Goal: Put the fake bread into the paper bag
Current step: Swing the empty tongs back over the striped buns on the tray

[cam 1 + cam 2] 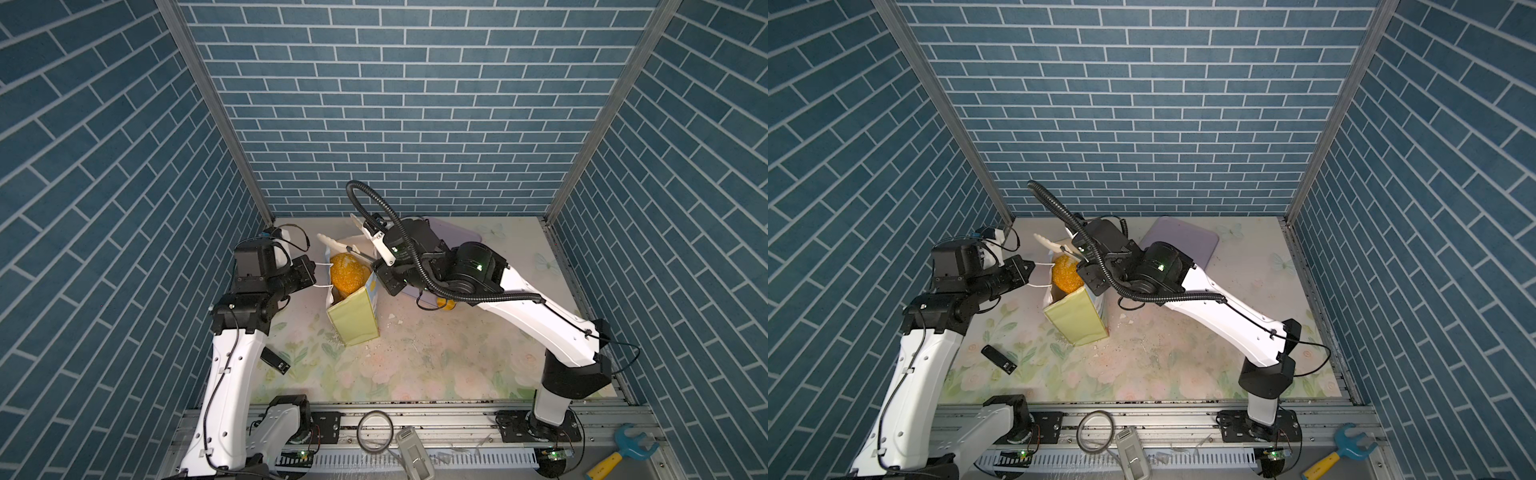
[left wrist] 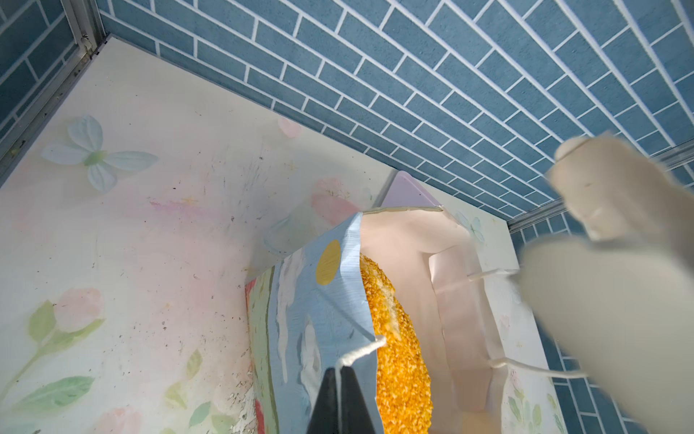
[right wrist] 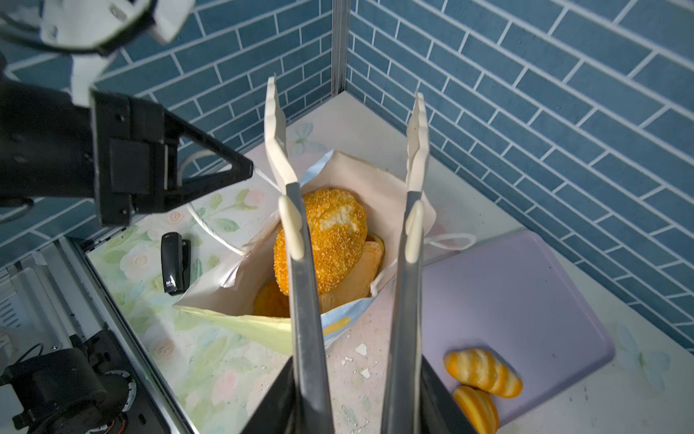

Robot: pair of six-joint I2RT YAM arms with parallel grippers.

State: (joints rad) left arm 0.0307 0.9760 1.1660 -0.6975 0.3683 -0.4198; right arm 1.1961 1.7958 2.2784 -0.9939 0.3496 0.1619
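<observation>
While I check both top views, the left gripper (image 1: 312,270) sits just beside the paper bag (image 1: 353,320). Its jaws are pressed together on one white cord handle (image 2: 360,349). The left wrist cam shows the cord pinched btwn the black tips, w/ that side of the mouth drawn outward. The bag stands on the floral table (image 1: 415,365), toward the back left, mouth up and wide open.

The right gripper (image 3: 356,409) is clamped on a pair of tongs (image 3: 306,300), its black fingers pressing the outside of both grey arms. The tongs' white tips (image 3: 276,150) are spread apart and hold nothing. The arms cross above the bag's mouth and the tips reach past its far rim.

Bread: the seeded loaf (image 3: 330,233) is inside the bag, right at the top, resting on other pcs. I see a smooth orange slice (image 3: 360,274) against it and another orange piece (image 3: 268,300) lower down. Two striped rolls (image 3: 482,370) are outside the bag, lying side by side on the lavender tray (image 3: 525,293). Whether they touch, I can't tell. The tray lies just beside the bag, on its right. A small black gadget (image 3: 175,263) lies on the table at the left, apart from the bag.
</observation>
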